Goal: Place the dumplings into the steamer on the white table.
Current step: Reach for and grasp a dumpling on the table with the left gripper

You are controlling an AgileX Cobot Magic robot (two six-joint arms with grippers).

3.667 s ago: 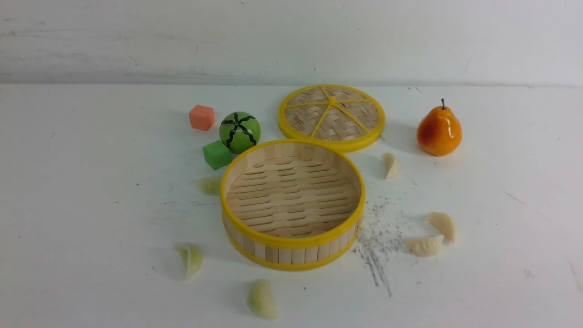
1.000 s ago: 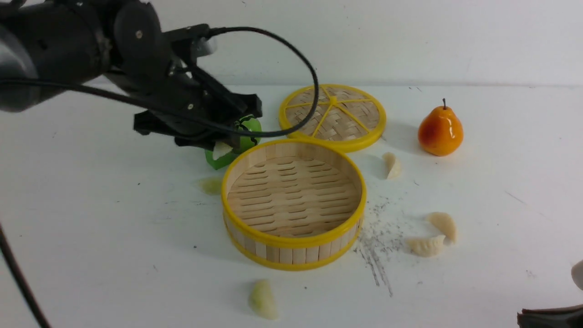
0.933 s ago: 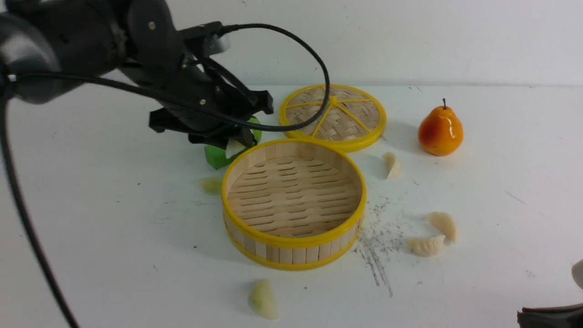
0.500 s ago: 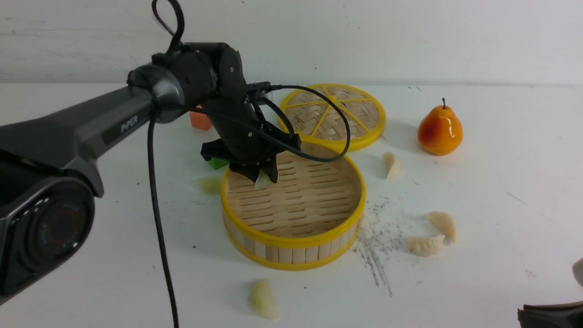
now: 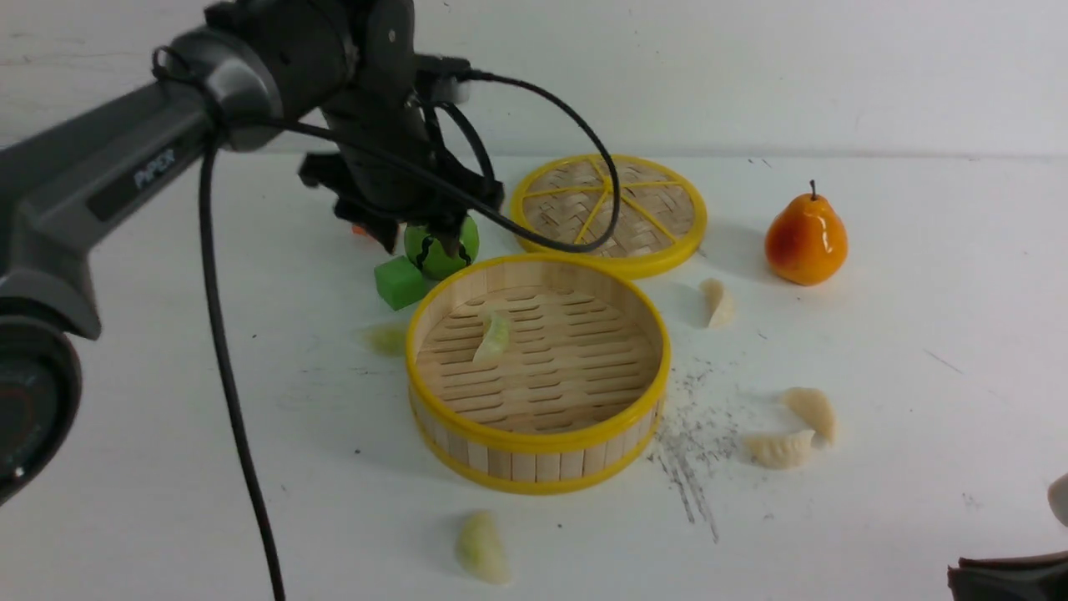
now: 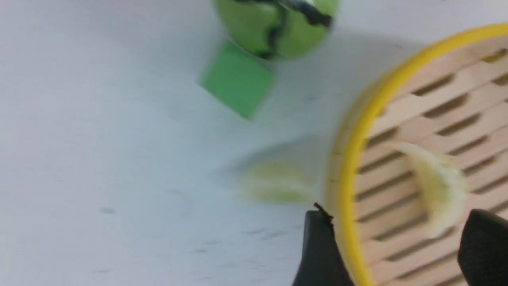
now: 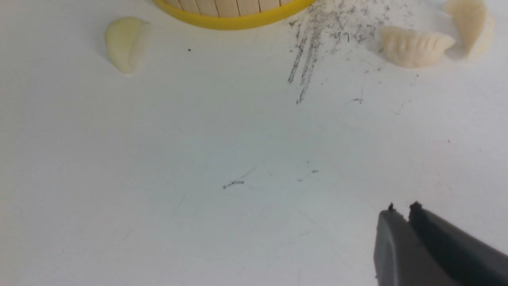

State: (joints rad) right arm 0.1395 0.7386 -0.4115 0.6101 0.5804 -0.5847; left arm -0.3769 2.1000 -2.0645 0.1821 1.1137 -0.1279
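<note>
Green dumpling (image 5: pixel 494 335) dropped onto steamer (image 5: pixel 534 441) floor, left end effector (image 5: pixel 421 244) risen, spread empty, right end effector (image 7: pixel 402 210) pressed together

Lab-style robot bench: scuffed white table (image 5: pixel 167 434), toy pear (image 5: pixel 805 242), bare wall (image 5: pixel 834 75)

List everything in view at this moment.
steamer: one, bamboo, yellow rims, centre
green dumplings: three; one inside steamer, one left of it, one in front
cream dumplings: three, right of steamer
lid: one, woven, yellow, behind steamer
pear: one, orange-yellow, far right
watermelon ball: one, green, behind-left of steamer
green cube: one, beside ball
orange cube: one, mostly hidden behind left arm
table: one, white, scuffed
left hand: open, over steamer's left rim
right hand: shut, near right corner
</note>
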